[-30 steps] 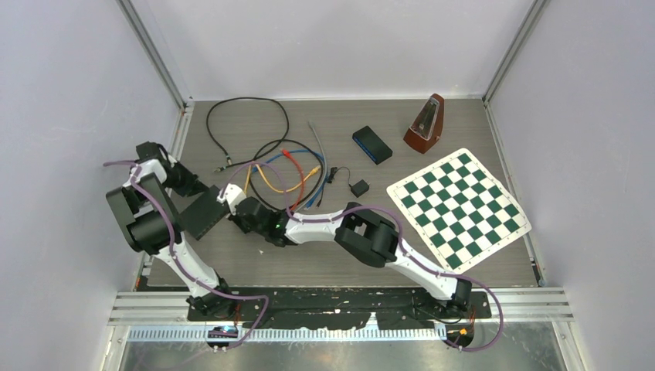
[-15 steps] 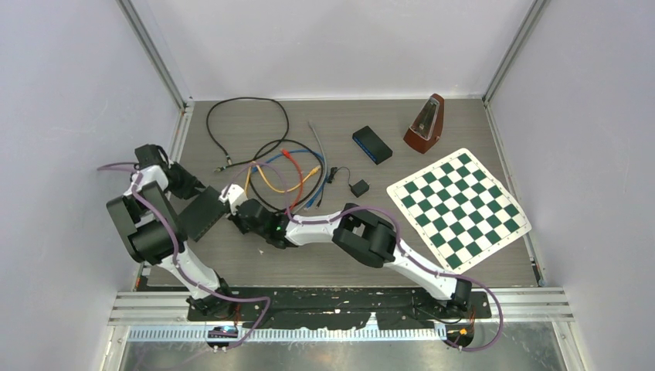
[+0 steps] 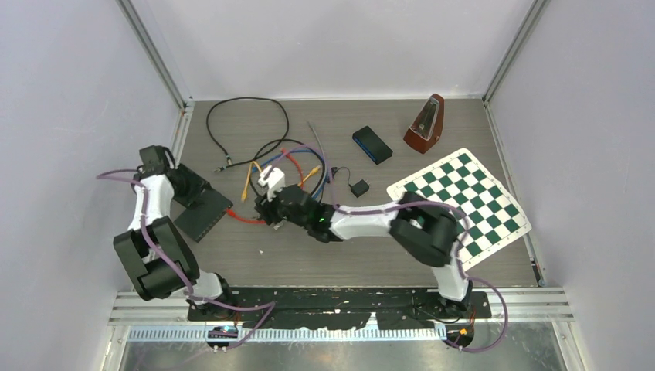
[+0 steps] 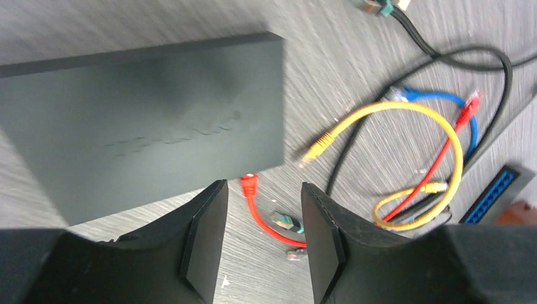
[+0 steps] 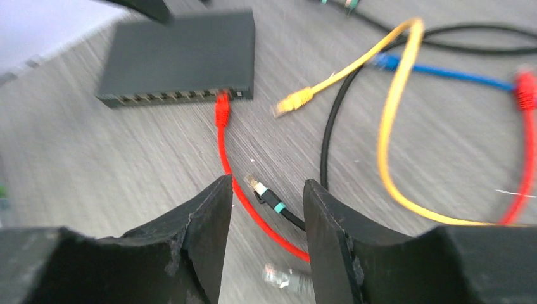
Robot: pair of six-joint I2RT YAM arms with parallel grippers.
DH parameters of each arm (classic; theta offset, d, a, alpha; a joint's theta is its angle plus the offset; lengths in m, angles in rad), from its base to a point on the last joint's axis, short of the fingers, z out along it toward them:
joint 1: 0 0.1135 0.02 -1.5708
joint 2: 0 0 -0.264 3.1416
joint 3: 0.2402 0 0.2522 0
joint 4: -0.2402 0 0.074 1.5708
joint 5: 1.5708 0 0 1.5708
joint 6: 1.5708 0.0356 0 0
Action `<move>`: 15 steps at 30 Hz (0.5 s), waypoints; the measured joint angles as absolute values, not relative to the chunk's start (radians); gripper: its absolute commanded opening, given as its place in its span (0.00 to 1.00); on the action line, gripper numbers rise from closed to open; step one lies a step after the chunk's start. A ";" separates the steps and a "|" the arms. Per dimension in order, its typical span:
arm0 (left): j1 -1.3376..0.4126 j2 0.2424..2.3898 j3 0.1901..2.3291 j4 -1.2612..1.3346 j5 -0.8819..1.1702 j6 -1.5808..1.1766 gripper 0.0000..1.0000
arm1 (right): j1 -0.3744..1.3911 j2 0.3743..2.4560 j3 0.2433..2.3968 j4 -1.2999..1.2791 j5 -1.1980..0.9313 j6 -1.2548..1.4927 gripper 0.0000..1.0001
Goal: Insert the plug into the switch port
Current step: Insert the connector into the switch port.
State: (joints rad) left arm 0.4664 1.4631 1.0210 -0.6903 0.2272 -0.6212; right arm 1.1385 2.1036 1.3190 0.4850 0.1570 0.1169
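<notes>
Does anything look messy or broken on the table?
Only the cables look messy: the yellow cable, blue cable, red cable and black cable cross over each other in a tangle beside the switch. The red plug sits at the switch's port row. Nothing looks broken or spilled.

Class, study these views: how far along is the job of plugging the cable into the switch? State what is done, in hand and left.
Done, apparently: the red plug sits at the port row of the switch and looks inserted, though blur hides full seating. In hand: nothing; the left gripper and right gripper stand open and empty. Left: probably only confirming the seating.
</notes>
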 measured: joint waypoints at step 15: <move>0.227 1.650 1.085 -0.551 0.179 -0.730 0.50 | 1.133 1.555 0.871 0.508 0.255 0.150 0.49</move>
State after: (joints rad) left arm 0.2268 1.6501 1.0851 -0.5514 0.1791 -0.7296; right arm 1.1328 1.5551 0.8707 0.5079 0.2546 0.1501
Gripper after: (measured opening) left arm 0.490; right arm 0.500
